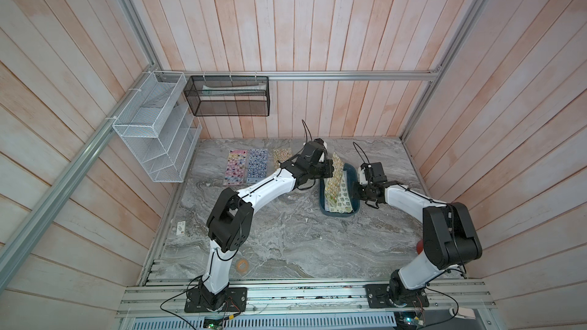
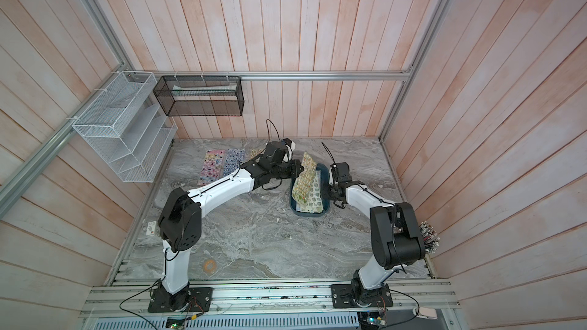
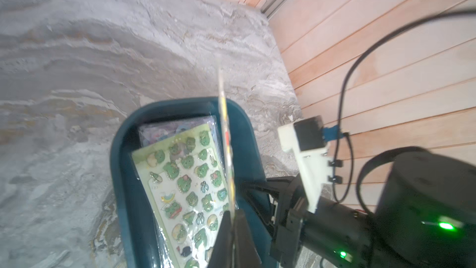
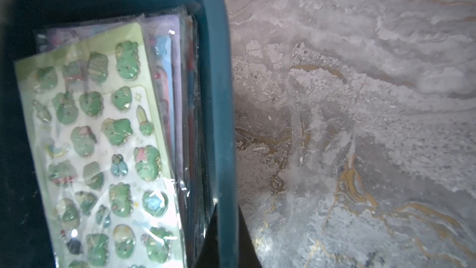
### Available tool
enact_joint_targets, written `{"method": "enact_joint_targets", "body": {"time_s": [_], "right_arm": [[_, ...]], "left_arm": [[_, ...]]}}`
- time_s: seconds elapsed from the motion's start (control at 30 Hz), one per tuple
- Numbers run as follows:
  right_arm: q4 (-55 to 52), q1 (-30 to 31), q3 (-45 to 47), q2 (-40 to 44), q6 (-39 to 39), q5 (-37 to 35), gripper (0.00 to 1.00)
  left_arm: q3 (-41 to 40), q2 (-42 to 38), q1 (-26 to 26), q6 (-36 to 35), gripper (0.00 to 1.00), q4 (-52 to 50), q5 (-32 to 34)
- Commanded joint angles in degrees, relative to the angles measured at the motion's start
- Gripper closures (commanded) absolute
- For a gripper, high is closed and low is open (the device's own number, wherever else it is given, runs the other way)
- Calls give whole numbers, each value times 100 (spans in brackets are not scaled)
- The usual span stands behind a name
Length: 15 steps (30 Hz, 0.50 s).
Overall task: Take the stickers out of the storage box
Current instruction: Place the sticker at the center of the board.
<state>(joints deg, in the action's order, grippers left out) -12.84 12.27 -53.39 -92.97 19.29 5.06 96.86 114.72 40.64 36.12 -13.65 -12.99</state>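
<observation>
My left gripper (image 3: 233, 217) is pinched shut on a yellow sheet (image 1: 336, 171), tilted up over the storage box (image 1: 336, 215), with its long axis running away from my base like the box's own. The left wrist view shows it only edge-on, while both top views show its face. My right gripper (image 1: 357, 190) is clamped on the box's rim, fingertips mostly cut off. A green sheet (image 4: 98, 137) lies topmost inside, largely hiding the sheets beneath.

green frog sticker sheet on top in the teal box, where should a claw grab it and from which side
Probably the far corner on the left arm's side: the green frog sheet lies skewed, so that corner juts past the pile in the storage box. Come down from above.
</observation>
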Motion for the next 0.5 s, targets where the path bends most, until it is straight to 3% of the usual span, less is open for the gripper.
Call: {"method": "enact_joint_targets", "body": {"time_s": [0.0,0.2,0.47], "right_arm": [[193,12,-67,108,11,138,94],[182,21,-67,109,8,144,94],[185,48,-67,71,3,118,94]], "left_arm": [[-305,-375,-289,-5,100,457,-265],[-620,-507,-909,267,100,945,-538],[215,568,-1180,156,100,921,-80]]}}
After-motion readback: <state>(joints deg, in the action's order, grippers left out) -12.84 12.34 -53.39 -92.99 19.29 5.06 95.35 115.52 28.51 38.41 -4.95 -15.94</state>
